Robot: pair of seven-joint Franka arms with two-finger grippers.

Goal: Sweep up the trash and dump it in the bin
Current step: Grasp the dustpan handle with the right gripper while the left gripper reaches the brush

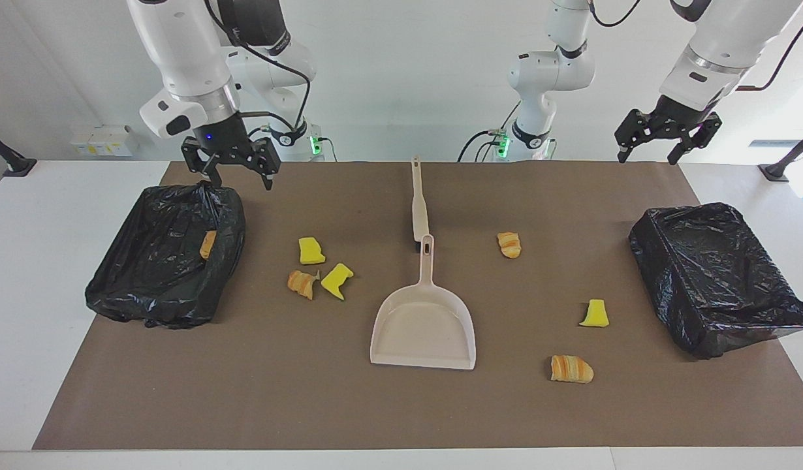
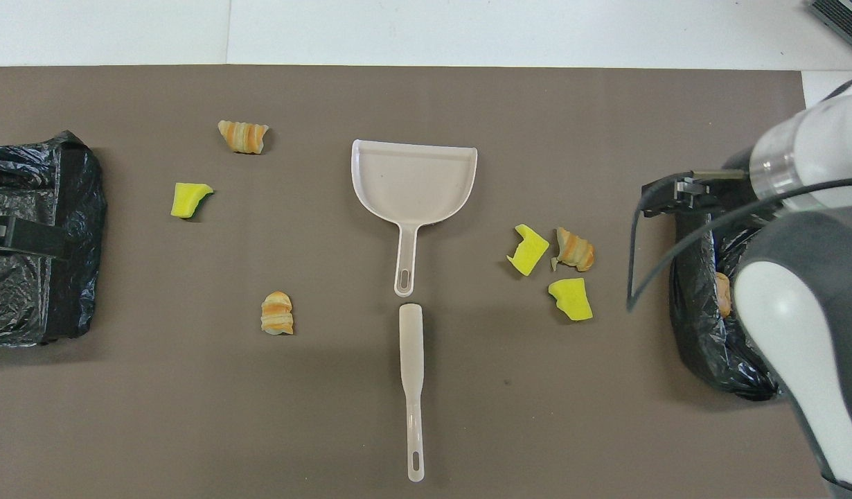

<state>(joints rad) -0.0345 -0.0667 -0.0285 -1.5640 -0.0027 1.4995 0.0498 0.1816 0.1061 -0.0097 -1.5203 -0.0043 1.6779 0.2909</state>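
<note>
Trash [image 1: 318, 269] lies unswept beside dustpan [image 1: 423, 329]; both empty hands, right hand [image 1: 232, 170] and left hand [image 1: 658, 140], are spread open; dustpan should be gripped next.

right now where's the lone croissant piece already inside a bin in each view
Facing view: croissant piece inside the bin at the right arm's end, against its wall nearest the dustpan.
Overhead view: croissant piece at that bin's inner wall, just beside the right arm.
Shared landmark: the dustpan mid-table.
</note>
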